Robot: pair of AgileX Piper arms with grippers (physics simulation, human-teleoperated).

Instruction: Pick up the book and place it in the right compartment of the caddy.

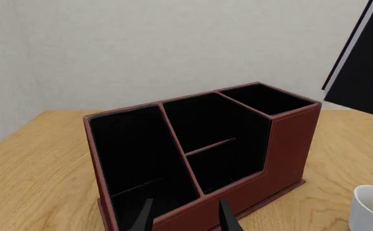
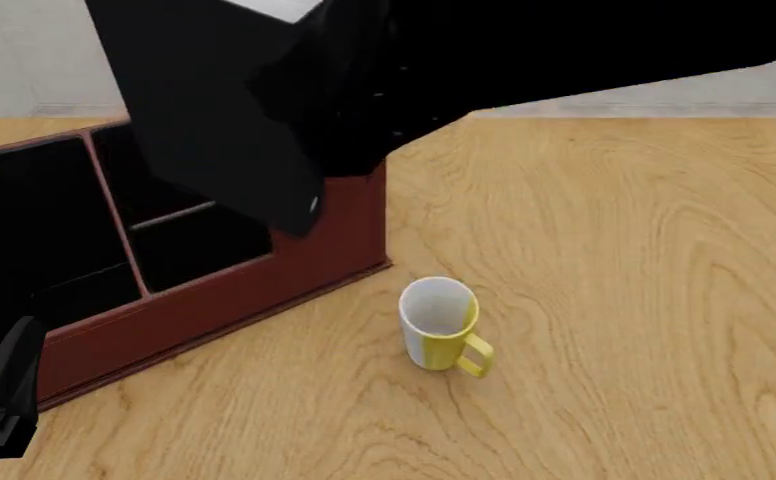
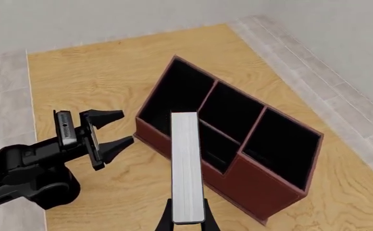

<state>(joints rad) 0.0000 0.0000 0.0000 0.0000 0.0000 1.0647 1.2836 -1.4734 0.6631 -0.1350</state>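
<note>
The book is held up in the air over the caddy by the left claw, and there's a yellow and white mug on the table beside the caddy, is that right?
Not quite: the right claw holds the book, as the right wrist view shows. The left claw is open and empty. The rest stands: the book is above the caddy, with the mug beside it.

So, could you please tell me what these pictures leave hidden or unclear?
- Front view: the book and right arm cover the caddy's right compartment.
- Front view: the right gripper is lost in black.
- Left wrist view: the mug is cut off by the frame edge.
- Right wrist view: the book's page edge hides part of the caddy's front.
</note>
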